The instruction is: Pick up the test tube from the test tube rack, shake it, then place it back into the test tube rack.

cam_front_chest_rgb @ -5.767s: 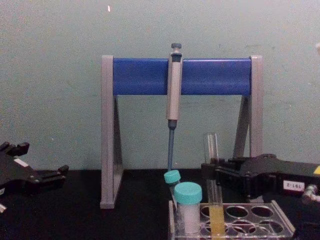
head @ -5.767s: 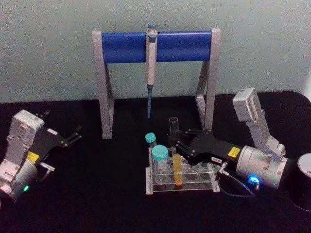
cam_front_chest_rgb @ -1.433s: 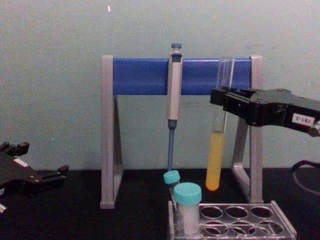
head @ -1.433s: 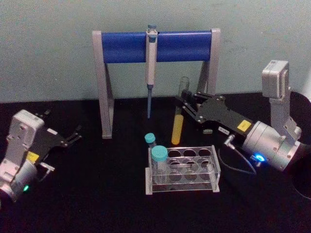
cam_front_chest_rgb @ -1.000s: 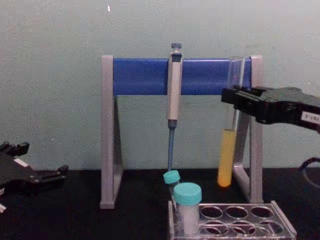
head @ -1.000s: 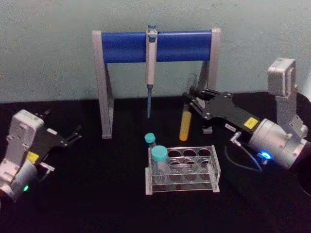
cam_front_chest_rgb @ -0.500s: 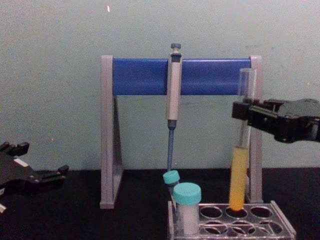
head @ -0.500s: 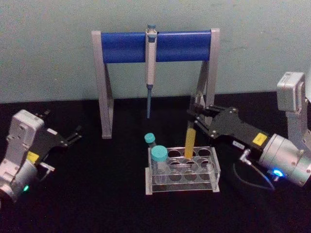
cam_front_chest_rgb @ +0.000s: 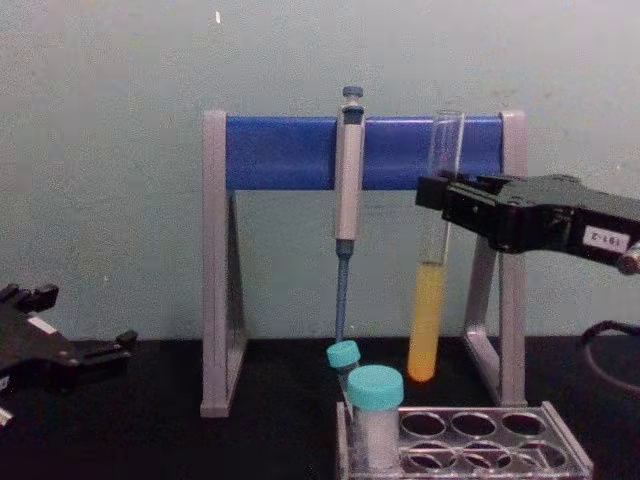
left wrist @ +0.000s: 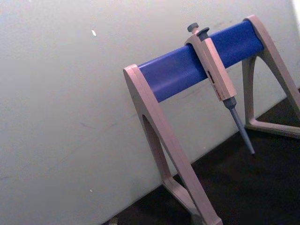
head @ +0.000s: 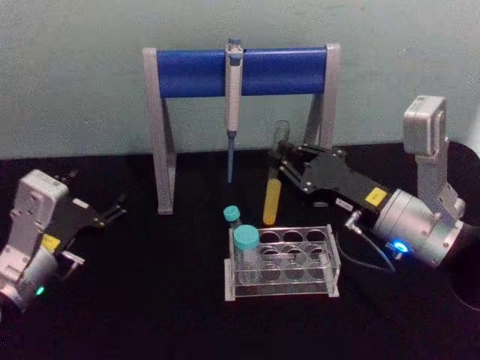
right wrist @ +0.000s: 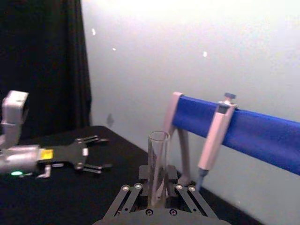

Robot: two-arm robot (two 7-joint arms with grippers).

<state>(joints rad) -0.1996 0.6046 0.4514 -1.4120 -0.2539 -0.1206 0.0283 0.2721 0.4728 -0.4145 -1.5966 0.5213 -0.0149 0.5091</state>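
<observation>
- The right gripper [head: 283, 166] is clenched on the test tube [head: 271, 196], gripping the clear upper part of the glass just below the open mouth.
- The test tube hangs in the air, clear of the test tube rack [head: 331, 262]. It is above and behind the rack, toward the far edge of the black table [head: 150, 300].
- The tube is slightly tilted, with its mouth leaning to the robot's right and its round bottom to the left. Yellow-orange liquid fills the lower part.
- In the chest view, the test tube [cam_front_chest_rgb: 428, 300] shows between the hanging pipette [cam_front_chest_rgb: 347, 170] and the right leg of the pipette stand [cam_front_chest_rgb: 515, 250].
- The rack stands near the middle of the table, toward the near edge. Two teal-capped tubes [head: 245, 241] occupy its left end.
- The left gripper [head: 114, 209] sits near the left edge of the table, fingers spread and holding nothing.
</observation>
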